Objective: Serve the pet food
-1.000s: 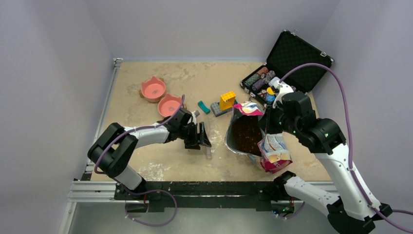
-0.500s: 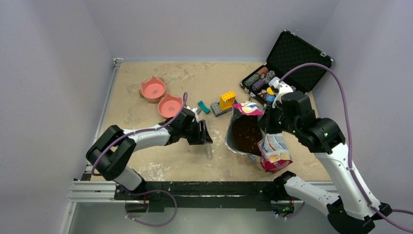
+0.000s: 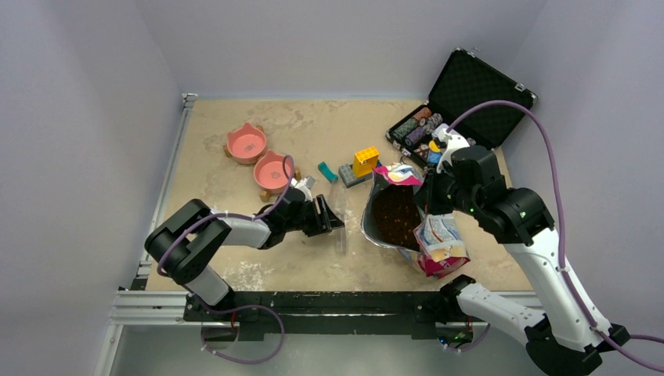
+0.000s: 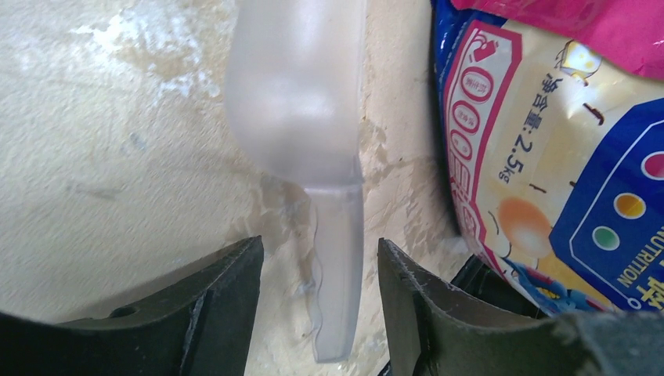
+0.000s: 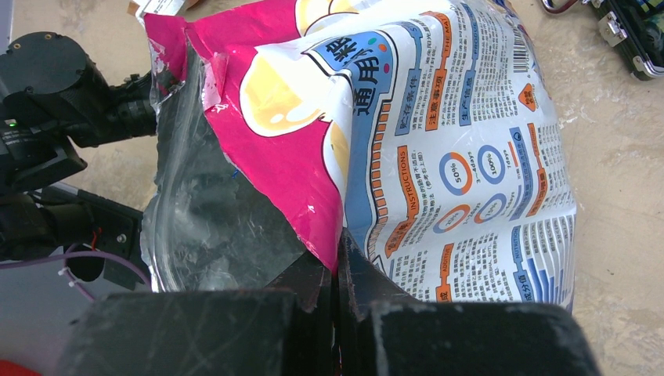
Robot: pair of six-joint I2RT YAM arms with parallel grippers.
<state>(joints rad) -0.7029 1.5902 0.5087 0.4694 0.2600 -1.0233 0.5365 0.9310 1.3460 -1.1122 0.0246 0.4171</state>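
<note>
The pink-and-blue pet food bag (image 3: pixel 438 239) stands open right of centre, with dark brown kibble (image 3: pixel 394 215) showing inside. My right gripper (image 3: pixel 429 200) is shut on the bag's pink rim (image 5: pixel 313 180) and holds the mouth open; in the right wrist view the gripper (image 5: pixel 338 244) pinches that rim. A clear plastic scoop (image 3: pixel 338 223) lies on the table left of the bag. My left gripper (image 4: pixel 319 258) is open, its jaws on either side of the scoop's handle (image 4: pixel 338 274), and the scoop's bowl (image 4: pixel 297 86) points away. Two pink bowls (image 3: pixel 246 143) (image 3: pixel 272 169) sit at the back left.
An open black case (image 3: pixel 478 90) with poker chips (image 3: pixel 419 129) stands at the back right. A yellow block (image 3: pixel 365 160), a grey block (image 3: pixel 352 177) and a teal piece (image 3: pixel 327 171) lie behind the scoop. The bag (image 4: pixel 548 157) is close on the left gripper's right.
</note>
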